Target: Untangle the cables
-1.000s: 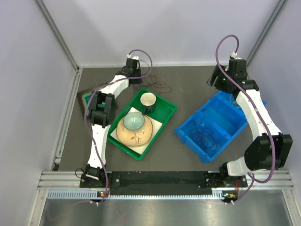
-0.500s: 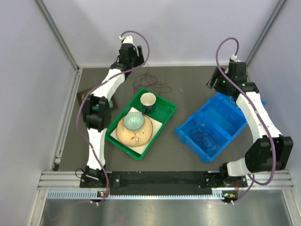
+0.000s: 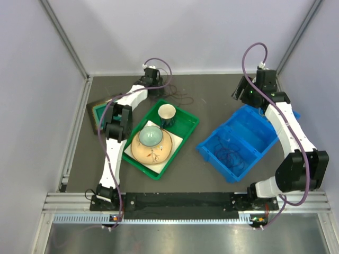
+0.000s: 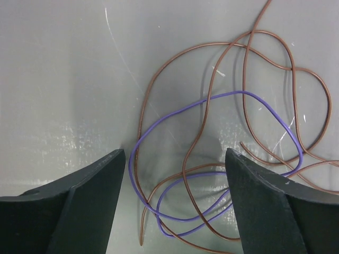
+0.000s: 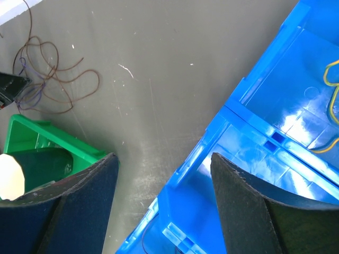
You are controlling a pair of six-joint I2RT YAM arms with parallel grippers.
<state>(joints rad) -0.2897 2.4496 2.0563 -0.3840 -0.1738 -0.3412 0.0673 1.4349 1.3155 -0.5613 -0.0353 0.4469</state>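
- Thin brown and purple cables [image 4: 204,101] lie interlaced on the table [image 4: 63,79], at its far side just beyond the green tray [image 3: 184,119].
- The left gripper [image 4: 174,156] hovers over them, jaws apart, holding nothing.
- The right gripper [image 5: 162,159] is open and empty, above the edge of the blue bin [image 5: 254,121].
- A yellow cable [image 5: 329,80] lies apart in that bin.
- The task looks partway done, since this tangle remains.

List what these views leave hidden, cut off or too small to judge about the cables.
- Left wrist view: the brown cable runs off the top and right edges; those ends are unseen.
- Right wrist view: the yellow cable in the blue bin is cut by the right edge.
- Top view: the dark cable in the bin's near compartment is too thin to trace.
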